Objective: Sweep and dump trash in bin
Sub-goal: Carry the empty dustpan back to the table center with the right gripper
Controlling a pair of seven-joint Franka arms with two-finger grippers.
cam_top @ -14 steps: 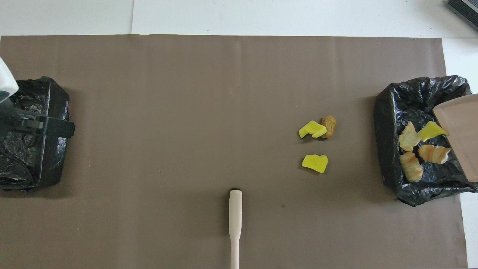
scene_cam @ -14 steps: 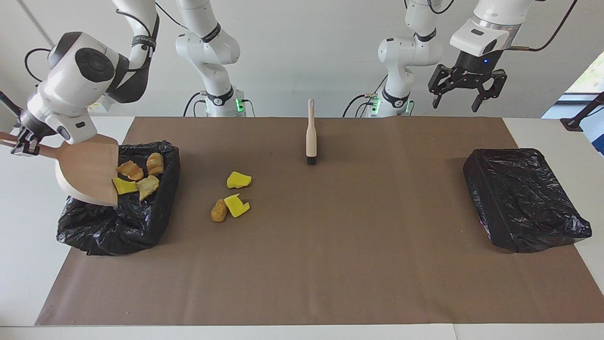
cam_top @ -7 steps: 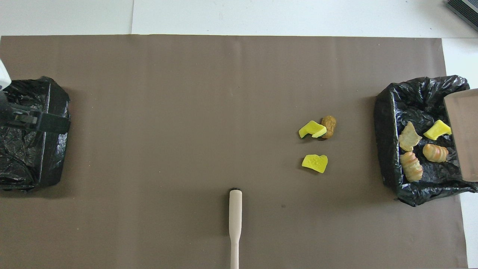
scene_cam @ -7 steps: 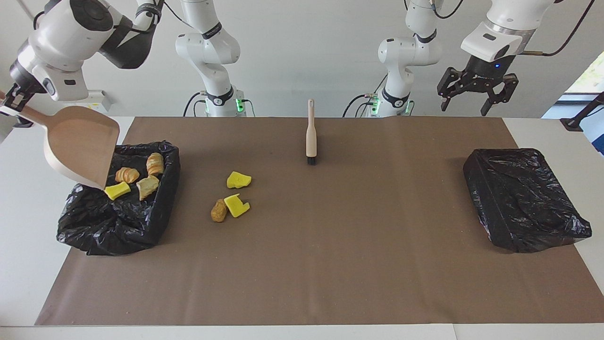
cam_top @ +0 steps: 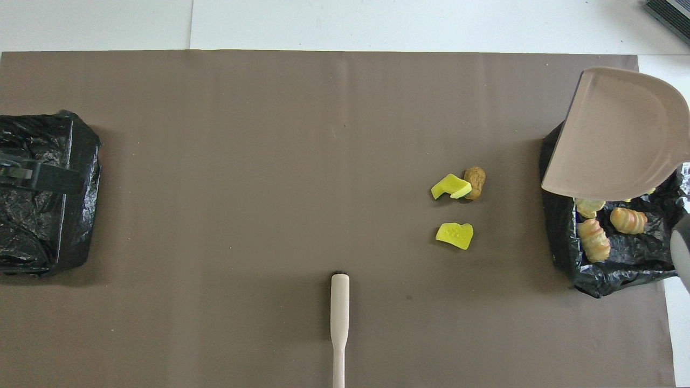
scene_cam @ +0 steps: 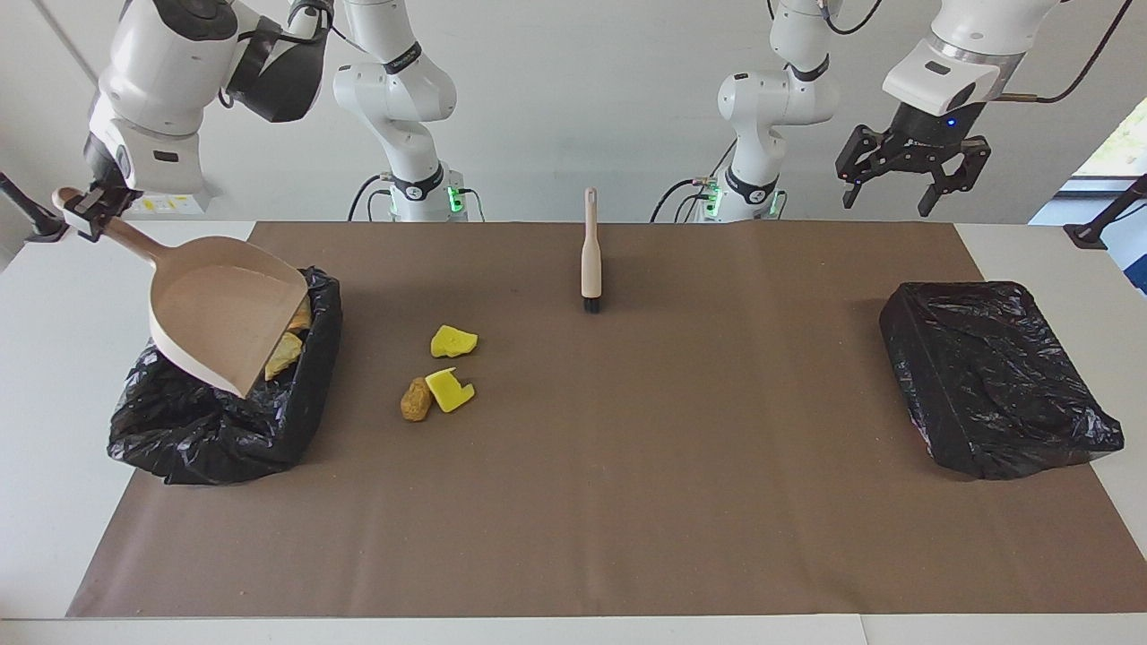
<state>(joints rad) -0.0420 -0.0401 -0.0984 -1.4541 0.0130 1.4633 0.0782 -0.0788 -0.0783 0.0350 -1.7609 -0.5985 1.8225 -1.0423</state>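
My right gripper is shut on the handle of the pale pink dustpan, which hangs empty and tilted over the black-lined bin at the right arm's end; it also shows in the overhead view. Several pieces of trash lie in that bin, among them two croissant-like lumps. On the mat beside the bin lie two yellow chunks and a brown lump. My left gripper is open and empty, high over the other bin.
A second black-lined bin sits at the left arm's end. The brush lies on the brown mat near the robots, midway between the arms, bristles pointing away from them.
The right arm lifted the dustpan off the bin and swung it round toward the mat; the dumped pieces settled in the bin. The left gripper moved slightly sideways.
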